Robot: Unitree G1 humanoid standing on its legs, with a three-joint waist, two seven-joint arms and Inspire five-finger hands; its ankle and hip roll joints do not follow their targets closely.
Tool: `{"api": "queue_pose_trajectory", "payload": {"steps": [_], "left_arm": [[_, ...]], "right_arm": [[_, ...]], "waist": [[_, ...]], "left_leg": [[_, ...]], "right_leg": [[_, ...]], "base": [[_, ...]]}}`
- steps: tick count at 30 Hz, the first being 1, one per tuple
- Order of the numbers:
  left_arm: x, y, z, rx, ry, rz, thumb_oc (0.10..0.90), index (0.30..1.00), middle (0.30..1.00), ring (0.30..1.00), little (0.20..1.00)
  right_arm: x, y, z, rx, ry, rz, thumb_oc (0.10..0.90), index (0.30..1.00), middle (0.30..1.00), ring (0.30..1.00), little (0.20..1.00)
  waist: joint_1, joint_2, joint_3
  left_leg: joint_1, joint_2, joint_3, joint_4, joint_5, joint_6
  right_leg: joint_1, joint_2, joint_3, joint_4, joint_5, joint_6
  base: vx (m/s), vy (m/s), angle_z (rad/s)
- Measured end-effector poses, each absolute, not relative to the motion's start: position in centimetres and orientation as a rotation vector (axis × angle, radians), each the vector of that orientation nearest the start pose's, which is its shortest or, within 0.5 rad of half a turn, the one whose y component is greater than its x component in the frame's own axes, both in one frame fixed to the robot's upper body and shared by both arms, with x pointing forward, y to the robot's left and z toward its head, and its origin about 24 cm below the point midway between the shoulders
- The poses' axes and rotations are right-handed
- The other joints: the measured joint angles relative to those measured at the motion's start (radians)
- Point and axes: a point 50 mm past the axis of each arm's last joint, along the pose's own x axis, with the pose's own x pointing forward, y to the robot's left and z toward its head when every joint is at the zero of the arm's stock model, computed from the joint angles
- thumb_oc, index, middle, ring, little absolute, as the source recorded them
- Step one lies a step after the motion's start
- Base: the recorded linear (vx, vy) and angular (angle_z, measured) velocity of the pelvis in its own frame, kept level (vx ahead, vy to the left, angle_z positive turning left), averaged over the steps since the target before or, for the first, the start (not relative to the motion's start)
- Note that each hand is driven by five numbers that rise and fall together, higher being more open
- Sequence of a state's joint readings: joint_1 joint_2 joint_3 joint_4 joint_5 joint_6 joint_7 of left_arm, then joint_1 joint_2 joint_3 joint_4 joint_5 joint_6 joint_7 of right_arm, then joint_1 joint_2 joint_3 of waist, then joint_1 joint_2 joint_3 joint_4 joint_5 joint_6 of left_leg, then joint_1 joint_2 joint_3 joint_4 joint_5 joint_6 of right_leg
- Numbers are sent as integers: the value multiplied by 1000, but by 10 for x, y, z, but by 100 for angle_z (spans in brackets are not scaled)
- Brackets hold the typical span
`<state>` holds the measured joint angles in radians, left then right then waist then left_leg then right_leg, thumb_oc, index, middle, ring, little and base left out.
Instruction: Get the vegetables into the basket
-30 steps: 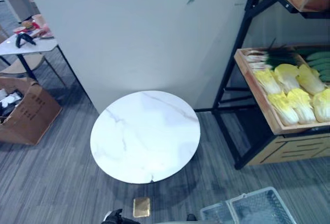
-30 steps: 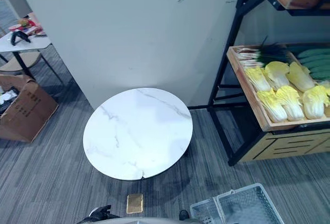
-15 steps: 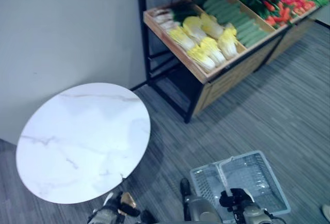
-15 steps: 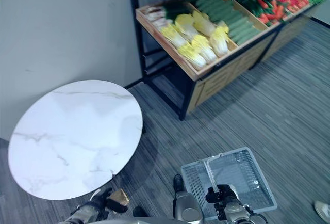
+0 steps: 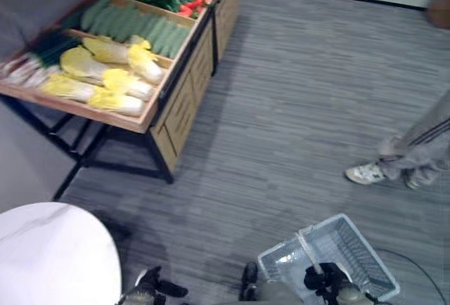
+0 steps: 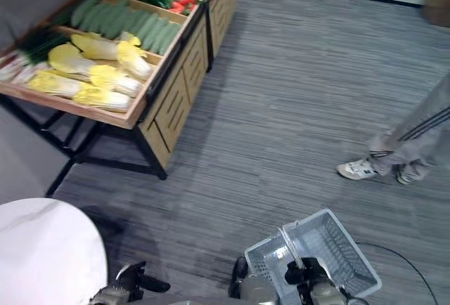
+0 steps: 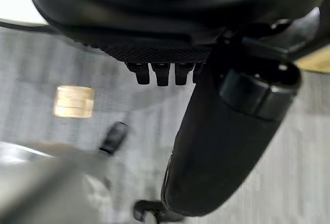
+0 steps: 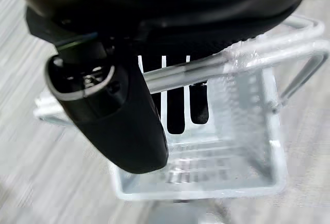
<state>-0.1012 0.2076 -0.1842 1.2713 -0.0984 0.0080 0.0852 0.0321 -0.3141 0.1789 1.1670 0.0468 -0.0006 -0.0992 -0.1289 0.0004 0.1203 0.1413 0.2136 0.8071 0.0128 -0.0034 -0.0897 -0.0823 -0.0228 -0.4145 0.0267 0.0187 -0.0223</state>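
R hand [image 8: 129, 100] grips basket [image 8: 242, 146] handle.

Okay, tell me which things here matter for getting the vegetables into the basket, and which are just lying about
Job: basket, held by right hand; cabbages, cucumbers on the wooden stand.
Lying about: round white table, person's shoe, brass cover plate in floor.

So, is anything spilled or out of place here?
Nothing stands out. The cabbages and cucumbers lie tidily in the stand, and the basket is empty, hanging from the right hand. A person's shoes are nearby.
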Motion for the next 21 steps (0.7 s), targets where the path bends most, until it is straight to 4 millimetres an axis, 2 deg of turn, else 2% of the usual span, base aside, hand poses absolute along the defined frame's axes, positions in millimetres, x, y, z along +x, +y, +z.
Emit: {"api": "queue_pose_trajectory", "payload": {"steps": [3, 4, 5, 6, 7, 8, 9, 10, 11, 13, 14, 16, 18, 19, 21], "left_arm": [[121, 212, -159, 257, 1172, 84, 900, 1000, 1000, 1000, 1000], [115, 212, -161, 252, 1194, 87, 900, 1000, 1000, 1000, 1000], [113, 213, -162, 247, 1199, 97, 900, 1000, 1000, 1000, 1000], [108, 210, -163, 235, 1210, 96, 900, 1000, 1000, 1000, 1000], [105, 210, -164, 205, 1221, 114, 900, 1000, 1000, 1000, 1000], [108, 207, -164, 184, 1209, 126, 900, 1000, 1000, 1000, 1000], [117, 206, -161, 145, 1174, 150, 900, 1000, 1000, 1000, 1000], [118, 207, -161, 146, 1168, 154, 900, 1000, 1000, 1000, 1000], [121, 207, -160, 155, 1164, 150, 900, 1000, 1000, 1000, 1000], [135, 204, -156, 180, 1129, 126, 900, 1000, 1000, 1000, 1000], [138, 204, -155, 184, 1118, 124, 900, 1000, 1000, 1000, 1000], [136, 203, -156, 197, 1119, 115, 900, 1000, 1000, 1000, 1000], [131, 198, -158, 196, 1135, 100, 900, 1000, 1000, 1000, 1000], [126, 194, -161, 193, 1154, 90, 900, 1000, 1000, 1000, 1000], [127, 197, -160, 205, 1147, 91, 900, 1000, 1000, 1000, 1000]], "right_arm": [[79, -260, -155, -390, 1228, -127, 400, 300, 300, 300, 300], [73, -257, -157, -384, 1250, -118, 400, 300, 300, 300, 300], [70, -255, -159, -394, 1263, -98, 400, 300, 300, 300, 300], [68, -257, -159, -426, 1285, -74, 400, 300, 300, 300, 300], [72, -259, -158, -437, 1277, -74, 400, 300, 300, 300, 300], [74, -262, -157, -452, 1278, -74, 400, 300, 300, 300, 300], [79, -267, -155, -466, 1272, -76, 400, 300, 300, 300, 300], [86, -267, -153, -468, 1256, -75, 400, 300, 300, 300, 300], [92, -266, -152, -475, 1231, -67, 400, 300, 300, 300, 300], [95, -266, -151, -489, 1221, -55, 400, 300, 300, 300, 300], [95, -266, -151, -489, 1222, -53, 400, 300, 300, 300, 300], [94, -265, -152, -484, 1221, -50, 400, 300, 300, 300, 300], [93, -268, -151, -479, 1218, -65, 400, 300, 300, 300, 300], [88, -269, -152, -457, 1228, -92, 400, 300, 300, 300, 300], [86, -265, -154, -446, 1239, -85, 400, 300, 300, 300, 300]], "waist": [[-20, 1, 0], [-24, -5, -2], [-16, -17, 1], [27, -29, 4], [28, -24, 6], [44, -24, 16], [91, -26, 21], [101, -26, 21], [95, -23, 24], [84, -22, 35], [86, -22, 40], [85, -16, 43], [77, 0, 49], [72, 16, 55], [85, 16, 55]], "left_leg": [[8, 24, -1, 76, 0, -3], [-1, 46, -54, 183, -1, -4], [-19, 61, -122, 263, -2, -4], [-53, 23, -347, 295, -47, -45], [-68, -5, -442, 243, -68, -78], [-96, -64, -629, 158, -75, -76], [-118, -134, -805, 45, -66, -71], [-135, -165, -871, 21, -59, -64], [-197, -192, -889, 15, -31, -54], [-274, -197, -813, 8, 43, -43], [-290, -193, -805, 18, 62, -38], [-260, -183, -786, -33, 84, -22], [-197, -170, -769, -88, 100, -6], [-167, -171, -771, -104, 131, 47], [-155, -190, -768, -104, 127, 64]], "right_leg": [[19, 17, 54, -32, 14, -21], [47, 33, 93, -73, 16, -23], [67, 35, 121, -96, 29, -45], [69, 29, 197, -111, 48, -58], [70, 30, 224, -113, 51, -62], [65, 28, 266, -111, 56, -67], [66, 37, 357, -113, 60, -69], [69, 42, 385, -115, 55, -68], [77, 44, 392, -120, 62, -60], [83, 53, 389, -120, 52, -49], [84, 57, 391, -120, 56, -55], [88, 60, 416, -120, 35, -50], [102, 62, 420, -115, 45, -27], [113, 59, 412, -114, 39, -6], [124, 38, 414, -114, 32, 10]], "base": [[2, -292, -63], [39, -209, -72], [49, -286, -142], [16, -168, -129], [78, -272, -137], [62, -100, -143], [100, -120, -164], [44, -23, -164], [45, -23, -70], [40, 2, -18], [63, 37, -17], [64, 76, -26], [78, 77, -5], [63, 53, 14], [54, 42, 6]]}}
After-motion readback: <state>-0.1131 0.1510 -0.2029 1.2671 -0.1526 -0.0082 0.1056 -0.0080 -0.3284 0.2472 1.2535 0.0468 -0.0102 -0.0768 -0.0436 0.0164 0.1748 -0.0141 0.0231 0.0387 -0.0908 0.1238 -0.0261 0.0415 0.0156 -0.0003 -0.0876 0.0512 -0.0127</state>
